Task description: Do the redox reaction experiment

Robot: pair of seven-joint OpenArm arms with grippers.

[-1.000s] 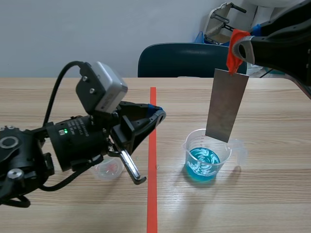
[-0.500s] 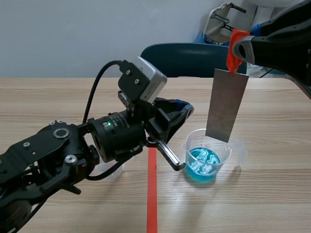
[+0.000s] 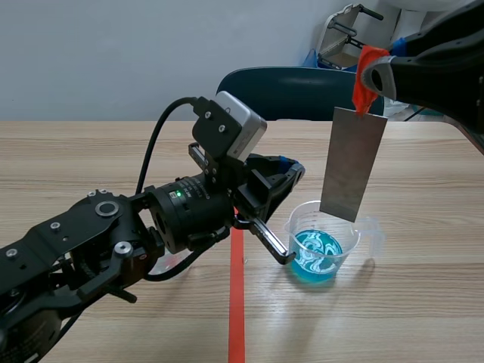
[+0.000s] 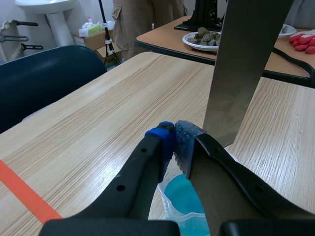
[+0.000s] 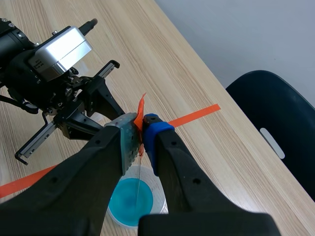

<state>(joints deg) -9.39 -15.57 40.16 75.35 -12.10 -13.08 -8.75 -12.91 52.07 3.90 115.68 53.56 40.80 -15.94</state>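
A clear beaker (image 3: 354, 236) of blue liquid (image 3: 318, 253) stands right of the red tape line. Just over its rim hangs a grey metal plate (image 3: 352, 162) with an orange tab (image 3: 364, 72) at its top. My right gripper (image 3: 376, 78) is shut on that tab, high at the right. In the right wrist view the right gripper (image 5: 142, 132) pinches the tab above the beaker (image 5: 132, 201). My left gripper (image 3: 291, 172) is shut on nothing and sits just left of the beaker's rim. In the left wrist view the left gripper (image 4: 174, 142) is over the beaker (image 4: 179, 204), with the plate (image 4: 243, 64) just ahead.
A small clear cup (image 3: 172, 262) with something reddish stands under the left arm, left of the tape line (image 3: 237, 310). A dark blue chair (image 3: 287, 91) is behind the table's far edge. Another table with a plate of lumps (image 4: 204, 38) is farther back.
My left arm has swung right across the tape line, bringing its shut gripper up beside the beaker. The right arm and the hanging plate have stayed put.
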